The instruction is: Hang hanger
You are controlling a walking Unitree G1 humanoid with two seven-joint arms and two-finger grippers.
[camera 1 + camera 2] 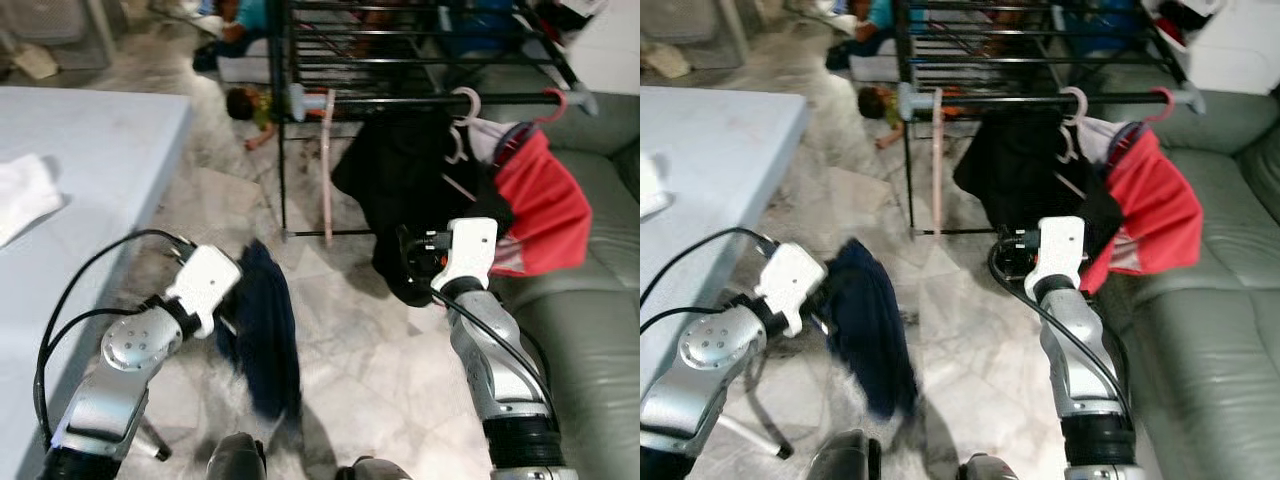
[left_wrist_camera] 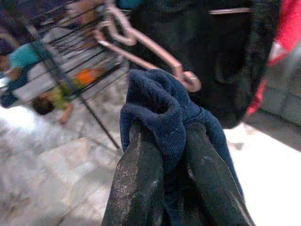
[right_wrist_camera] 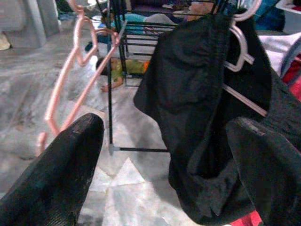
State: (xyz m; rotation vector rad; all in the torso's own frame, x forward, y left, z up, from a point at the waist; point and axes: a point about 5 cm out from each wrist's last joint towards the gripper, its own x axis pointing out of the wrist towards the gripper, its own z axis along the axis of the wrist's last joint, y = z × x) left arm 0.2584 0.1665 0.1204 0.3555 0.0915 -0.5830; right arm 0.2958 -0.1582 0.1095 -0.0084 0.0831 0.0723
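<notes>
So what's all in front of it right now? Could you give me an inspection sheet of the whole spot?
Surface: marble tile floor; pale table on the robot's left.
Job's things: black drying rack; empty pink hanger dangling from its rail; black garment and red garment already hung on hangers.
Clutter: white cloth on the table.
Person: child lying on the floor by the rack.
Grippers: left gripper shut on a navy garment; right gripper open, pointing at the black garment.
Cables: black cable looping off the left arm; another along the right arm.
Surroundings: grey-green sofa on the right.
</notes>
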